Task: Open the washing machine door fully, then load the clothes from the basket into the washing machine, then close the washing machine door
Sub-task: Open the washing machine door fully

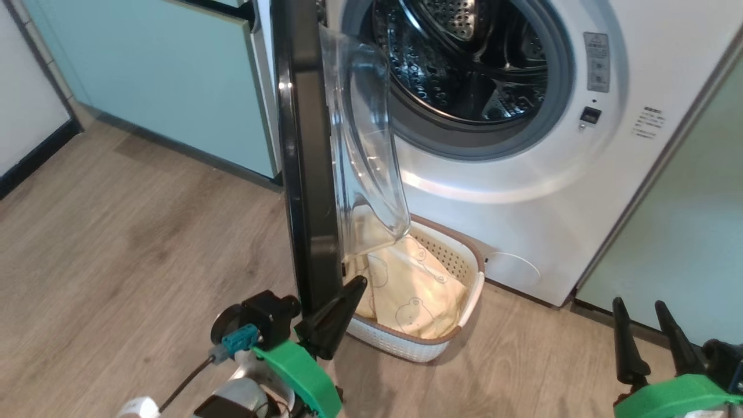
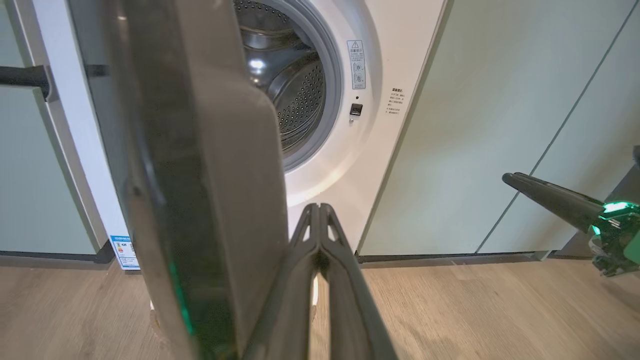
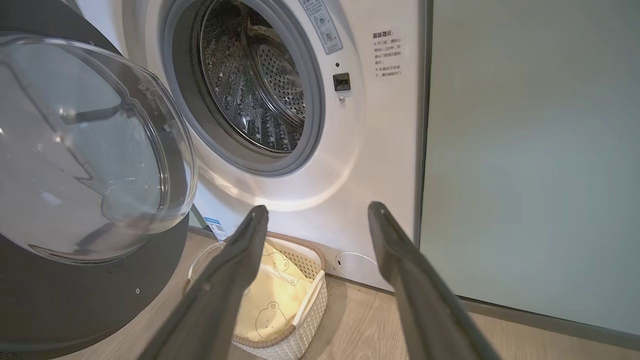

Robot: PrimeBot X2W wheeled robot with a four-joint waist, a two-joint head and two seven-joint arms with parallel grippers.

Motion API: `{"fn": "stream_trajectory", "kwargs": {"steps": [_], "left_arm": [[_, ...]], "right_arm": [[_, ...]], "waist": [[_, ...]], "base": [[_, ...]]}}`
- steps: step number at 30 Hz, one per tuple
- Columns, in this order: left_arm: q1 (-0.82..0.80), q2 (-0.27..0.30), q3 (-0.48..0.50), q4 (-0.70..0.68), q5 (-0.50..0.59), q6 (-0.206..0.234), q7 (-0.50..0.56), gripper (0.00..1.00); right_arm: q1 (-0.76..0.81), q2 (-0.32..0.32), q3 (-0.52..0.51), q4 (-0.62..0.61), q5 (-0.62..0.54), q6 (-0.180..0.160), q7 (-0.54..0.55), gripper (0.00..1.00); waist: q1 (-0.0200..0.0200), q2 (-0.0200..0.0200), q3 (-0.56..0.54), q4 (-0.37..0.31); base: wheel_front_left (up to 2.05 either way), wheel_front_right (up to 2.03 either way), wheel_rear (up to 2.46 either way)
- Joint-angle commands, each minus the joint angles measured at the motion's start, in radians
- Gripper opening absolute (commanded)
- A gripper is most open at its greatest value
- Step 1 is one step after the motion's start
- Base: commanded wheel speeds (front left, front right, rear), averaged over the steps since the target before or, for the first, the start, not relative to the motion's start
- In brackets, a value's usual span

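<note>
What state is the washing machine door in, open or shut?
Open. The door stands swung out edge-on from the washing machine, and the steel drum shows through the uncovered opening.

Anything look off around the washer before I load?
Nothing spilled or damaged. Only the washing machine door, open close by the basket, and my left gripper hide part of the clothes in the head view.

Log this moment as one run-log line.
door: open | left gripper: shut, beside door's inner face | right gripper: open, empty | clothes: in basket | drum: no clothes seen
</note>
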Motion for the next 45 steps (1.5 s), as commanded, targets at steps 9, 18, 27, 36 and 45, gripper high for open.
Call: {"fn": "stream_trajectory", "kwargs": {"steps": [9,18,27,36,45], "left_arm": [[-0.044,0.030,0.068,-0.008,-0.010,0.019,0.001,0.00],[-0.053,0.044,0.105,0.033,-0.020,0.047,-0.013,0.00],[-0.048,0.079,0.195,0.088,-0.049,0.093,-0.040,0.00],[-0.073,0.116,0.301,0.173,-0.077,0.122,-0.065,0.00],[-0.145,0.148,0.436,0.300,-0.096,0.135,-0.078,0.00]], "right_arm": [[-0.035,-0.007,0.011,-0.031,-0.001,0.004,-0.010,1.00],[-0.039,-0.010,0.013,-0.032,-0.001,0.004,-0.010,1.00],[-0.041,-0.014,0.020,-0.032,-0.001,0.004,-0.010,1.00],[-0.047,-0.016,0.031,-0.031,-0.001,0.004,-0.010,1.00],[-0.055,-0.024,0.046,-0.031,0.003,0.004,-0.010,1.00]], "waist": [[0.0000,0.0000,0.003,0.063],[0.0000,0.0000,0.014,0.104],[0.0000,0.0000,0.026,0.118],[0.0000,0.0000,0.034,0.105],[0.0000,0.0000,0.056,0.059]], "base": [[0.00,0.00,0.00],[0.00,0.00,0.00],[0.00,0.00,0.00],[0.00,0.00,0.00],[0.00,0.00,0.00]]}}
